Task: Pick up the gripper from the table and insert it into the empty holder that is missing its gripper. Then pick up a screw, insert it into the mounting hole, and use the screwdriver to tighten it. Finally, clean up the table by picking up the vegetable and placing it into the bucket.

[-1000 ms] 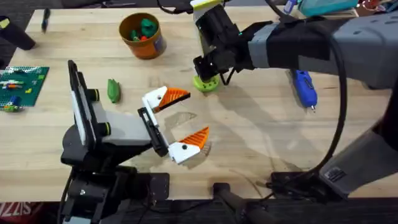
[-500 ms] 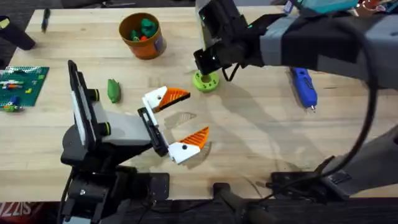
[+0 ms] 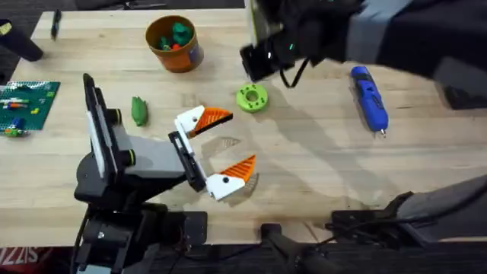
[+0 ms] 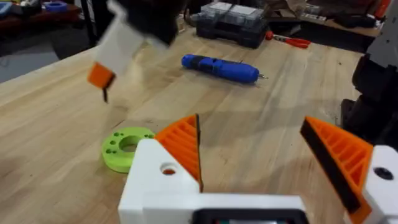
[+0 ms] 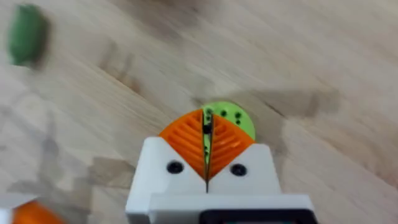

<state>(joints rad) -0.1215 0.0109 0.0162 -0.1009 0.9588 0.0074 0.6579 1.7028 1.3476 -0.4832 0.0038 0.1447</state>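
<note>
Overhead, the right gripper [image 3: 259,61] was seen hanging high over the upper middle of the frame, just above the green ring [image 3: 252,97] that lay flat on the table [image 3: 319,175]. In its own wrist view its orange pads [image 5: 183,143] were pressed together, and a thin dark sliver was caught in the seam between them; whether that was a screw could not be told, though a similar dark pin was seen hanging under its orange tip in the left wrist view. The left gripper [image 3: 236,138] was held low at centre left with its fingers spread wide and nothing between them, each white block carrying an orange ribbed wedge, so the refitting of the wedge was judged done and the screw step to be in hand. A round hole [image 4: 168,169] was seen in the near white block, and it lay down and to the left of the right gripper in the overhead frame; that offset was judged to be what the coming move turns on. The screwdriver [image 3: 369,99] lay at the right, its long axis running up and down the frame with the bit toward the bottom, nearer the right arm. The vegetable [image 3: 138,110] lay at the left, upright in the frame, below and left of the bucket [image 3: 173,43], nearer the left arm
</note>
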